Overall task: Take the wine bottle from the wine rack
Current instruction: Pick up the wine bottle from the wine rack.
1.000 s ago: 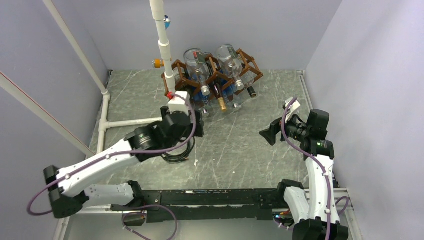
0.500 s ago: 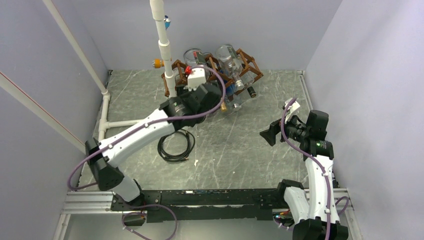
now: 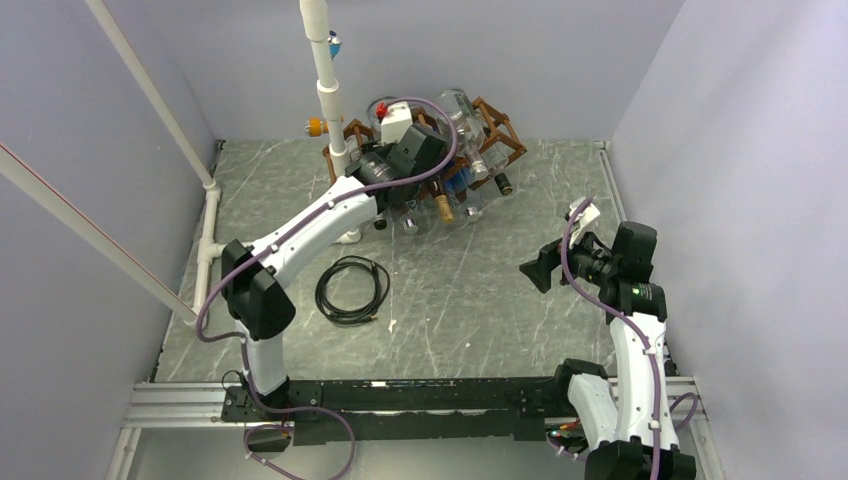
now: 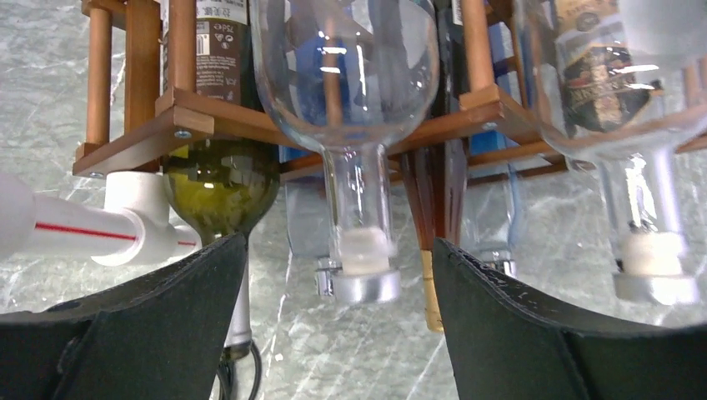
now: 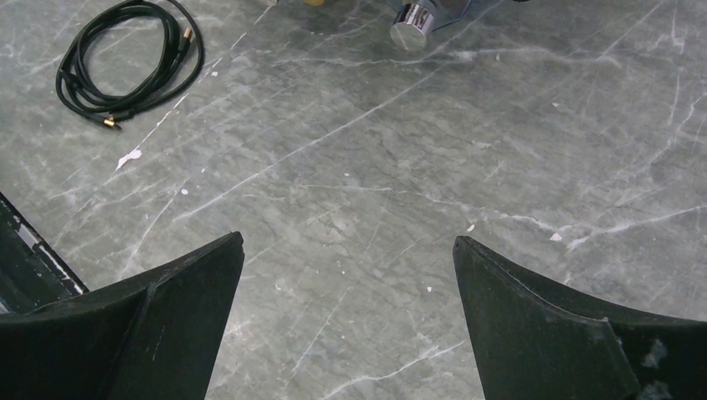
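right arm (image 3: 630,330): no change over the last second; parked at the right side of the table (image 3: 480,300), elbow up, wrist aimed left and down.
right jaws: released, spread wide over bare table top, holding nothing, well apart from the rack.
cable (image 3: 351,290): black coil lying loose mid-table, uncovered now; not part of the job.
change: left arm (image 3: 300,225) was over the coil a second ago, has since swung out to the rack. reads as approach done, grasp step next.
left arm pose: stretched nearly full on a diagonal from its base to the far centre, wrist up against the rack front.
left jaws: released, one on each side of the clear bottle's neck (image 4: 357,200), gap on both sides, no contact visible.
wine bottle (image 4: 346,75): clear glass, seated in the rack's upper row, neck and silver cap (image 4: 360,285) pointing toward the near side, between the jaws.
neighbours: green bottle (image 4: 221,179) just left, gold-tipped dark bottle (image 4: 428,287) lower right, second clear bottle (image 4: 646,192) further right.
wine rack (image 4: 208,112): dark wood lattice at the far end of the table, white pvc pipe (image 4: 75,229) just beside its left corner.
next, as a guess: clench on the neck, then pull out along the bottle's axis; tight spacing, risk of nudging neighbours.
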`<action>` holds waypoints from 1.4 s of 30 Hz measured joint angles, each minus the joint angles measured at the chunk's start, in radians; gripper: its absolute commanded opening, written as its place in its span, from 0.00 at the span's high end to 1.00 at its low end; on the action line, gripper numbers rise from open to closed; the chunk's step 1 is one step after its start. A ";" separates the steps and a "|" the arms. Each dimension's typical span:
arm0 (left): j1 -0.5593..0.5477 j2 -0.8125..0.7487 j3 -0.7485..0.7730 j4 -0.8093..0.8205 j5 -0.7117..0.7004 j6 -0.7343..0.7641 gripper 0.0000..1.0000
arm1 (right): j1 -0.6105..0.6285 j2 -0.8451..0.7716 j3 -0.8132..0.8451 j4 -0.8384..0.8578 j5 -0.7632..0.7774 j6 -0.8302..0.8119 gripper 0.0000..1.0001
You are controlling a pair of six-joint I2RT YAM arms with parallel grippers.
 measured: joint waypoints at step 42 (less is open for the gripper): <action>0.080 0.087 -0.039 0.164 0.077 0.094 0.24 | 0.013 -0.008 -0.006 0.014 0.023 0.006 0.00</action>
